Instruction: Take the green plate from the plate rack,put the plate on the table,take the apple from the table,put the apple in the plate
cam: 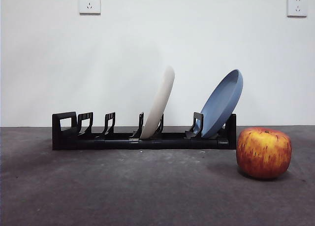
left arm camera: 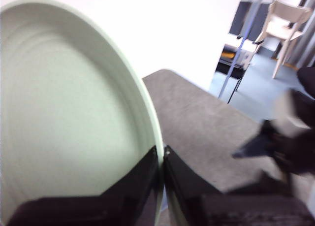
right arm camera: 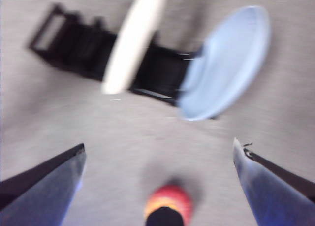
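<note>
Green plate (left arm camera: 64, 132) is off the plate rack (cam: 142, 137), held aloft by its rim in the clamped left gripper (left arm camera: 162, 159), not yet on the tabletop (cam: 123, 191). Apple (cam: 264, 152) sits untouched beside the rack, below the wide-open, empty right gripper (right arm camera: 157, 159).

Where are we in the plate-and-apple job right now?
Done: the pale mint-green round plate is out of the long black plastic rack, which holds only a cream plate and a blue plate. In hand: the left end effector pinches its rim. Left: set it on the dark grey table, then move the red-yellow apple, below the open right end effector.
</note>
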